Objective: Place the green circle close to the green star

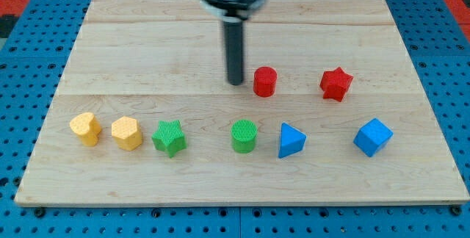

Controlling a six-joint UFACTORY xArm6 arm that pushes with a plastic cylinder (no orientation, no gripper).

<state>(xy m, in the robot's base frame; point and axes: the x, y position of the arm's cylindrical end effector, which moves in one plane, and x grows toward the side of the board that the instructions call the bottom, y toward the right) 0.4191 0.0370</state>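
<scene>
Green circle (244, 136) upright near the view's bottom, ribbed top showing. Green star (170, 136) flat to its left, clearly apart.

Green circle (244, 136) sits btwn green star (170, 137), view's left, & blue triangle (291, 141).

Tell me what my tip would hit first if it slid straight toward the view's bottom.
Probably the green circle. My tip sits above it in the view, just left of the red cylinder, with bare board between; the alignment is approximate, so it may only clip it.
</scene>
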